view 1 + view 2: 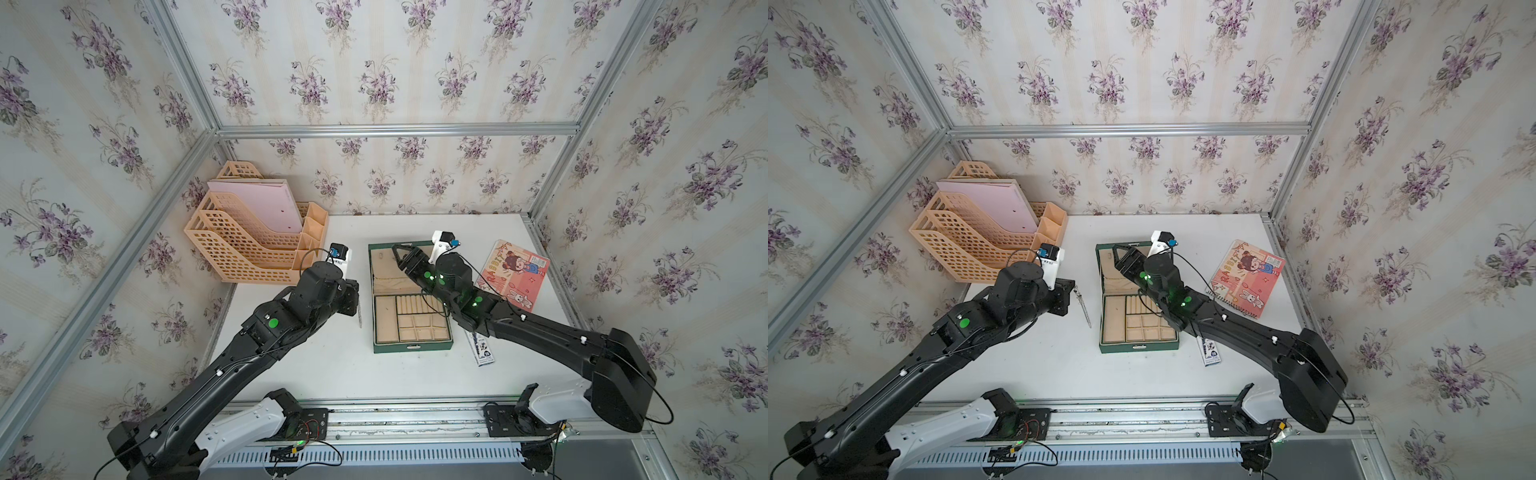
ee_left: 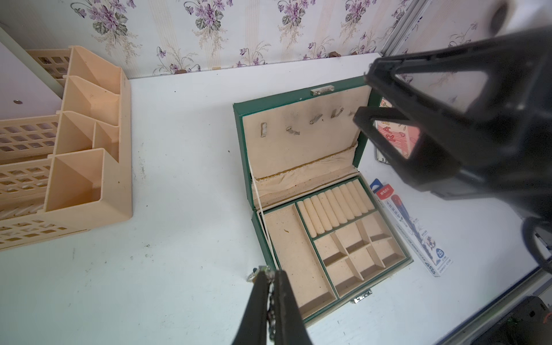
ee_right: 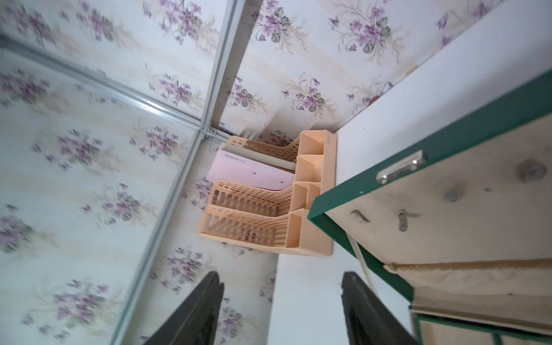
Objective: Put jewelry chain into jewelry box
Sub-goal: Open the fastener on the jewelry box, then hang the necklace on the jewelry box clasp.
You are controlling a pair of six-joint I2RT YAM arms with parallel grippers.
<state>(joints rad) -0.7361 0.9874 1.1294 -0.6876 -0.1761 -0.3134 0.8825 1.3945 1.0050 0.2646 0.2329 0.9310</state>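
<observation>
The jewelry box (image 1: 411,346) stands open mid-desk (image 1: 332,374), and its compartments look empty. The left hand (image 2: 271,276) is clenched on the jewelry chain (image 1: 1085,311), which dangles just beside the box, on the side toward the desk's left edge. The right hand (image 3: 282,279) is spread over the lid, grasping nothing. What is left, I judge, is to carry the chain over a compartment and release it.

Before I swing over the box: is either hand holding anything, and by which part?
The left hand pinches the jewelry chain near its top end; the rest hangs free beside the jewelry box. The right hand is open, holding nothing.
</observation>
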